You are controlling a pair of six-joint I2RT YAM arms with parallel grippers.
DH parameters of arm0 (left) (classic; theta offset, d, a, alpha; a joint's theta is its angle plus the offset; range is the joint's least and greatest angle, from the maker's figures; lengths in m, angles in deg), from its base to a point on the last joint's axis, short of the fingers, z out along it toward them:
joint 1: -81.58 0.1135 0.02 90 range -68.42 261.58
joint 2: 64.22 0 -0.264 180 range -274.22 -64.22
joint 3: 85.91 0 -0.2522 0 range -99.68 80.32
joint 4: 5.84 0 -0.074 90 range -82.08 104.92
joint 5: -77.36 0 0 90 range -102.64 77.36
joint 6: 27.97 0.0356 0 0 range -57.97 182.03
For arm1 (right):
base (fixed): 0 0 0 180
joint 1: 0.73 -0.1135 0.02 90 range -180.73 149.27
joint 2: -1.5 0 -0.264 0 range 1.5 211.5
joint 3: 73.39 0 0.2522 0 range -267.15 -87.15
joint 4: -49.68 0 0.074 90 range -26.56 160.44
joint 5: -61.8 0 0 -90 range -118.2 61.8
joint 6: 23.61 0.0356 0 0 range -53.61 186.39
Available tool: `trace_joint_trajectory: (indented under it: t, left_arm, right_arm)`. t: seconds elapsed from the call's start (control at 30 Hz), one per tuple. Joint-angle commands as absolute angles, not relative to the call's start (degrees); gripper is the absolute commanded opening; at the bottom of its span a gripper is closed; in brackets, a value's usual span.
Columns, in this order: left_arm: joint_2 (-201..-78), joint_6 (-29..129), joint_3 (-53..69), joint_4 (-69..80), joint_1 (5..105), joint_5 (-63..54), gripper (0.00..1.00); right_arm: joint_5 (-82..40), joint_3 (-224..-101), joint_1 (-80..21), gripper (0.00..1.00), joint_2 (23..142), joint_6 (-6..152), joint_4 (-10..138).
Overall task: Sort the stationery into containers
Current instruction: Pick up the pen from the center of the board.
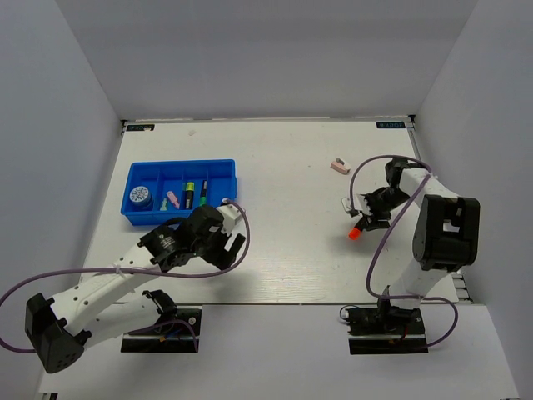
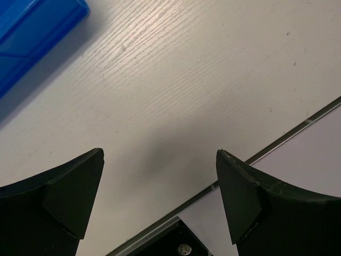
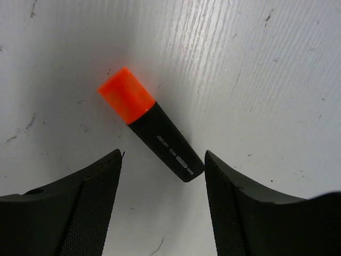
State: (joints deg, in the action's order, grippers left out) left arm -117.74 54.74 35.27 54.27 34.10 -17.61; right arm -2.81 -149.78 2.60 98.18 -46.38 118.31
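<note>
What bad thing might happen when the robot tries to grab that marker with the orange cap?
1. The black highlighter with the orange cap lies slanted across the gap of the open right tool. Closing might twist it or pinch only one end, so it may slip out.
2. The bright-blue plastic divided tray sits far across the white table, near the left tool. With a weak grip, the highlighter might drop on the way there.

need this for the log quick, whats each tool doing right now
Left tool: open, holding nothing.
Right tool: open, gripping nothing; orange-capped highlighter lies on the table below it.
</note>
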Motion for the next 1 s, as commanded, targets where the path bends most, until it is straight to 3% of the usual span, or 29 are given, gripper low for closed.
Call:
trace_joint_trajectory:
  t: [0.0,0.5,0.6,0.63,0.73,0.87,0.97]
  left_arm:
    - [-116.4,55.1,35.5,54.4,33.9,-19.8,0.96]
    - [-112.3,55.4,36.9,53.5,33.9,-22.7,1.0]
    - [-111.8,55.4,37.0,53.5,33.9,-23.0,1.0]
    - [-111.5,55.4,36.9,53.7,33.8,-23.1,1.0]
    - [-110.5,55.5,37.0,53.7,33.9,-23.6,1.0]
    - [-108.6,55.4,37.3,53.1,33.9,-24.9,1.0]
    - [-105.6,54.8,38.2,51.8,33.9,-27.5,1.0]
  right_arm:
    - [-5.2,-154.8,2.3,0.67,101.6,-67.2,122.6]
    - [-10.0,-153.7,-2.6,0.64,108.6,-70.5,119.3]
    - [-10.9,-152.5,-4.0,0.5,107.9,-69.1,120.3]
    - [-10.7,-152.0,-4.4,0.37,107.8,-68.7,120.8]
    - [-10.6,-150.2,-5.4,0.16,106.9,-66.7,121.2]
    - [-7.5,-147.7,-8.5,0.0,104.3,-58.6,121.2]
    - [-2.6,-150.7,-11.7,0.0,102.5,-47.2,123.9]
